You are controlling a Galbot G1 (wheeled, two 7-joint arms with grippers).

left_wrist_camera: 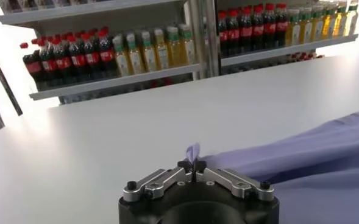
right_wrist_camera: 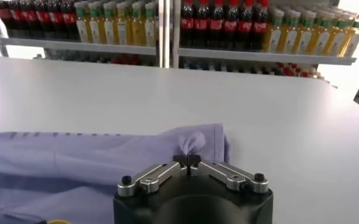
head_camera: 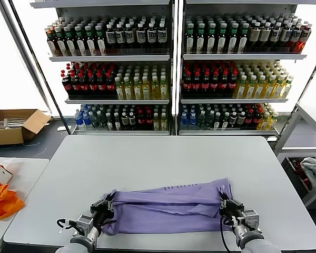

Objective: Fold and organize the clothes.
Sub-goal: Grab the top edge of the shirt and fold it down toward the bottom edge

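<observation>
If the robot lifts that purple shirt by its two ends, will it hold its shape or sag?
Probably sag: the T-shirt lies in soft folds and wrinkles on the table. It bunches into a small tuft where the left hand and the right hand pinch it, so it looks thin, light and floppy.

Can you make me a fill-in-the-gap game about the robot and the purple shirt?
1. The T-shirt lying on the table is light ____.
2. The left gripper is shut on a pinch of the ____.
3. The right gripper is ____ on the T-shirt's other end.
4. The shelves behind the table are full of ____.

Missing words: purple; T-shirt; shut; bottles
</observation>
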